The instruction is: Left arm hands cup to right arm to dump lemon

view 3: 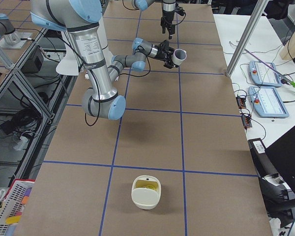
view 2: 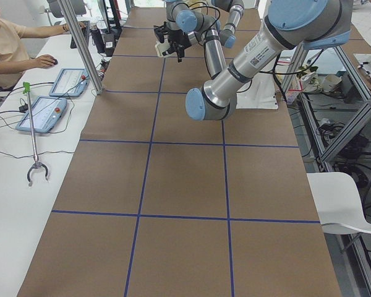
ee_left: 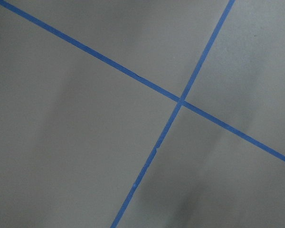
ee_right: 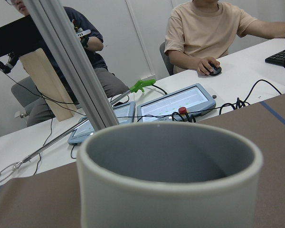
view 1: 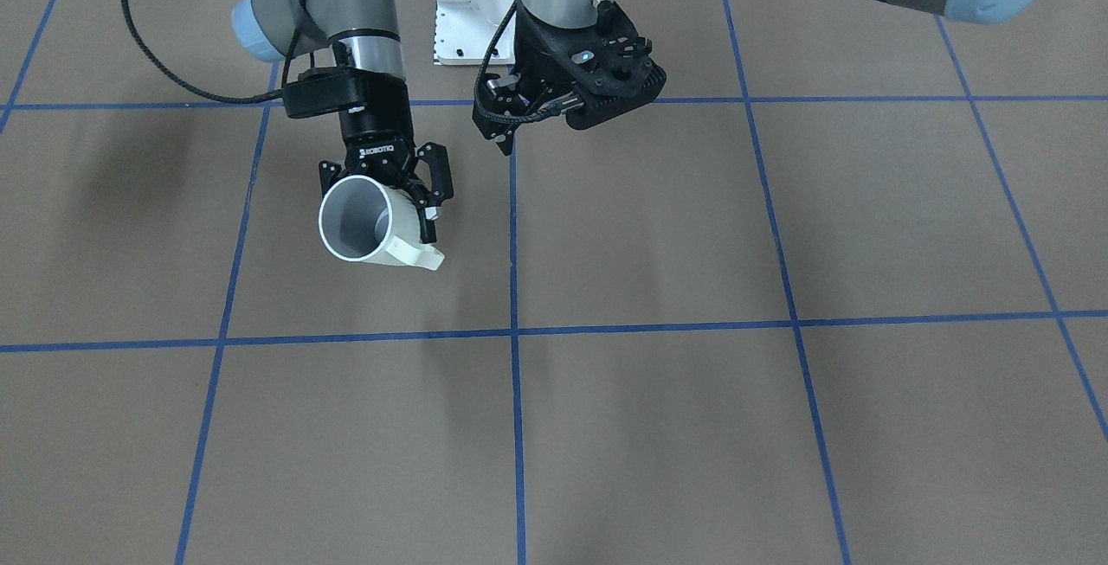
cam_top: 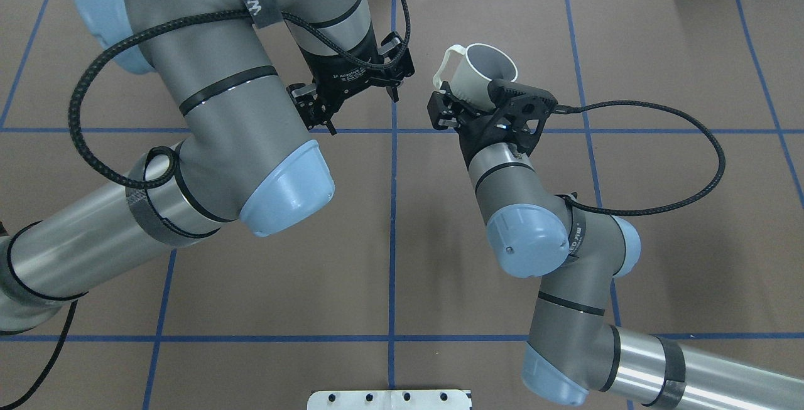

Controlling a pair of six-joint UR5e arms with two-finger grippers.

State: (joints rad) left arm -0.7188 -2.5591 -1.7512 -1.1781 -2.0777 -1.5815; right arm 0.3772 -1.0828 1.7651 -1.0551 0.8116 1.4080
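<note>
Tilted white cup (view 1: 368,223), grey inside

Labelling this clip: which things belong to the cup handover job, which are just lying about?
Job: cup, right claw gripping it, open left claw.
Lying about: white plate, grabber stick, control tablets, cream tub, yellow inside, role unclear.

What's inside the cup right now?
Front view looks into the cup in the right hand: only grey wall, no lemon showing. The wrist view's near rim hides its bottom.
</note>
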